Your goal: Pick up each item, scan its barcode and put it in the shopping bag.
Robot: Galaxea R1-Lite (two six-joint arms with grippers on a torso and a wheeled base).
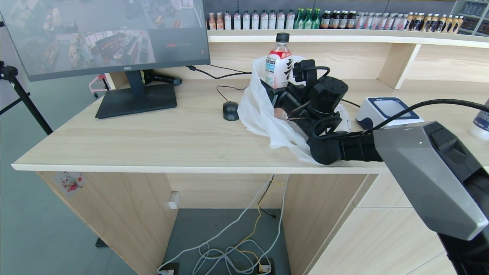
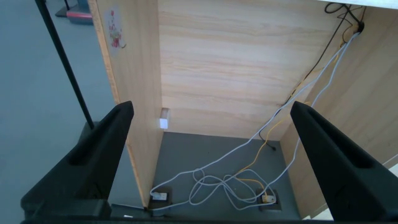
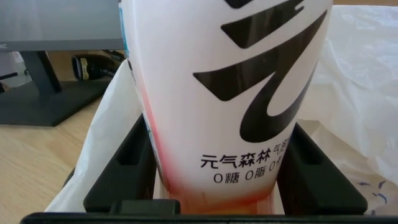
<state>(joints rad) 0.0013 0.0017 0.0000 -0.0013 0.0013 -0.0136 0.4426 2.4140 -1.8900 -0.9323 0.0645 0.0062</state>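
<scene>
Note that the right gripper (image 1: 280,92) is at the shopping bag (image 1: 259,114), which stands on the table (image 1: 153,133) about midway between its near and far edges, between the mouse (image 1: 230,110) and the scanner (image 1: 387,110). Its jaws are closed on the lower body of the bottle (image 1: 280,65), one on each side of the label, as the right wrist view confirms. The bottle is upright, cap uppermost, with its base down at the bag's open mouth and its upper half above the white plastic. You cannot tell whether the base is touching the bag floor or hanging free. The left gripper (image 2: 211,109) hangs below the table's near edge with its jaws spread wide and nothing between them, facing the cables (image 2: 230,180) under the table. Treat the current step as the bagging of this bottle: it is lifted and carried to the bag, and its position away from the scanner suggests the scan is done, though nothing visible proves it. Release and withdrawal of the arm are not yet done. Whether the bag already holds other items is hidden by its folds. At the table's right end, a second container (image 1: 482,122), partly cut off, appears to be one more item to pick up, scan and bag. The monitor (image 1: 107,34) near the far left corner plays no part
</scene>
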